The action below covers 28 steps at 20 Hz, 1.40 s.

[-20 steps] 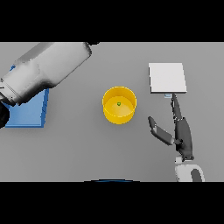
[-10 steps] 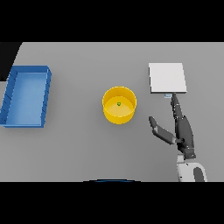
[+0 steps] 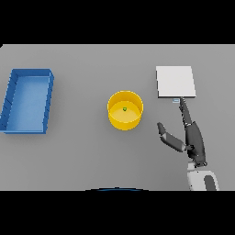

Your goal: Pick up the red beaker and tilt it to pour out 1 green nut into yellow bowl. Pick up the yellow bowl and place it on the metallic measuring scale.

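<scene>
A yellow bowl stands at the table's middle with one small green nut inside it. The metallic measuring scale, a flat pale square, lies to the bowl's right and a little farther back. My right hand rests open to the right of the bowl, fingers stretched toward the scale's near edge and thumb spread toward the bowl, touching neither. No red beaker shows in this view, and my left hand is out of view.
A blue rectangular bin sits at the table's left side.
My left arm, which reached over the blue bin a second ago, has drawn out of view. The right hand, bowl and scale have not moved.
</scene>
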### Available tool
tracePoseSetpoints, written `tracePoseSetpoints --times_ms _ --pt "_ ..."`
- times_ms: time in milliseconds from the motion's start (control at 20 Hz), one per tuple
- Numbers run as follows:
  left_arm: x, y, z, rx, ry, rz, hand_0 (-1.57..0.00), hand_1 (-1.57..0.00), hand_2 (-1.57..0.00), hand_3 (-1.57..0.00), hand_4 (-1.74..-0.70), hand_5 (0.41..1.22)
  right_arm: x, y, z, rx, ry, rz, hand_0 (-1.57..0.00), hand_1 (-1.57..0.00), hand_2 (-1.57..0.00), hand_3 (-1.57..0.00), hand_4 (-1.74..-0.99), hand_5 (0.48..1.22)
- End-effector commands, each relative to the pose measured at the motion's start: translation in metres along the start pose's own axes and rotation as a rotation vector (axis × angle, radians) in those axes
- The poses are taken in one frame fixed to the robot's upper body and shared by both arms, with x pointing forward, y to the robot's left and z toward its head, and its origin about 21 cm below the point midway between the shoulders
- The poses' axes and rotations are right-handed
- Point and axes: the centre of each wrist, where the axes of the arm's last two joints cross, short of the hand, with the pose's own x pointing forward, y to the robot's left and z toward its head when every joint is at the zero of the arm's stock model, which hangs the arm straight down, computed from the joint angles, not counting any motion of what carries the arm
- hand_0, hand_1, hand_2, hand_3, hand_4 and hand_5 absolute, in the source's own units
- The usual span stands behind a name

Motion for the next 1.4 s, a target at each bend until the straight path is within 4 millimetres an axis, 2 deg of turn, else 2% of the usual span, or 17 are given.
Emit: tracePoseSetpoints --times_ms 0,150,250,350,500,650,750,800,850,900,950,1000,1100,1200,1250,1350 --pt "-0.009 -0.007 0.008 0.002 0.027 0.025 -1.57 -1.57 -1.57 -1.46 -1.74 1.221 0.000 0.002 -0.001 0.008 0.010 0.006 0.00 0.00 0.00 0.00 -1.212 0.641" --pt "-0.035 -0.022 0.034 0.006 0.101 0.084 -1.57 -1.57 -1.57 -1.45 -1.74 1.221 -0.001 0.005 0.004 0.026 0.007 0.012 0.00 0.00 0.00 0.00 -1.206 0.657" --pt "-0.049 -0.035 0.050 -0.011 0.137 0.104 -1.57 -1.57 -1.57 -1.45 -1.74 1.221 0.000 0.008 -0.001 0.023 0.019 0.012 0.00 0.00 0.00 0.00 -1.215 0.664" --pt "-0.059 -0.049 0.059 -0.025 0.188 0.120 -1.57 -1.57 -1.57 -1.45 -1.74 1.221 0.002 0.005 0.003 0.024 0.004 0.005 0.00 0.00 0.00 0.00 -1.218 0.664" --pt "-0.070 -0.060 0.067 -0.026 0.223 0.136 -1.57 -1.57 -1.57 -1.51 -1.74 1.221 0.005 0.004 -0.001 0.020 0.005 0.012 0.00 0.00 0.00 0.00 -1.217 0.666" --pt "-0.078 -0.071 0.077 -0.041 0.248 0.140 -1.57 -1.57 -1.57 -1.54 -1.74 1.117 0.003 0.004 0.000 0.022 0.004 0.023 0.00 0.00 0.00 0.00 -1.207 0.665" --pt "-0.083 -0.069 0.079 -0.046 0.255 0.115 -1.57 -1.57 -1.57 -1.55 -1.74 0.967 0.000 0.004 0.001 0.019 0.007 0.014 0.00 0.00 0.00 0.00 -1.205 0.664" --pt "-0.085 -0.072 0.081 -0.064 0.255 0.093 -1.57 -1.57 -1.57 -1.55 -1.67 0.908 0.001 0.002 0.004 0.020 -0.012 0.018 0.00 0.00 0.00 0.00 -1.202 0.667" --pt "-0.087 -0.070 0.083 -0.100 0.252 0.074 -1.57 -1.57 -1.57 -1.50 -1.53 0.865 -0.001 0.000 0.008 0.019 -0.001 0.022 0.00 0.00 0.00 0.00 -1.197 0.664" --pt "-0.086 -0.069 0.087 -0.151 0.240 0.067 -1.56 -1.45 -1.43 -1.36 -1.37 0.830 -0.001 0.002 0.005 0.014 0.012 0.016 0.00 0.00 0.00 0.00 -1.192 0.663" --pt "-0.082 -0.070 0.090 -0.206 0.226 0.067 -1.46 -1.18 -1.19 -1.13 -1.23 0.803 0.000 0.001 0.006 0.016 0.004 0.014 0.00 0.00 0.00 0.00 -1.188 0.663" --pt "-0.081 -0.067 0.088 -0.244 0.241 0.062 -1.17 -0.94 -0.96 -0.90 -1.12 0.778 -0.001 0.000 0.007 0.017 0.002 0.013 0.00 0.00 0.00 0.00 -1.187 0.664" --pt "-0.081 -0.060 0.090 -0.293 0.233 0.040 -0.75 -0.60 -0.61 -0.58 -0.97 0.740 0.000 0.000 0.004 0.015 0.006 0.019 0.00 0.00 0.00 0.00 -1.181 0.665" --pt "-0.081 -0.057 0.091 -0.344 0.226 0.026 -0.48 -0.39 -0.39 -0.37 -0.88 0.710 0.001 0.001 0.009 0.019 0.005 0.025 0.00 0.00 0.00 0.00 -1.184 0.667" --pt "-0.081 -0.055 0.091 -0.362 0.228 0.030 -0.38 -0.31 -0.31 -0.30 -0.85 0.698 0.000 0.007 0.011 0.024 0.013 0.014 0.00 0.00 0.00 0.00 -1.187 0.667" --pt "-0.081 -0.054 0.090 -0.362 0.228 0.046 -0.24 -0.20 -0.20 -0.19 -0.82 0.684 0.002 0.005 0.009 0.021 -0.004 0.029 0.00 0.00 0.00 0.00 -1.187 0.666"
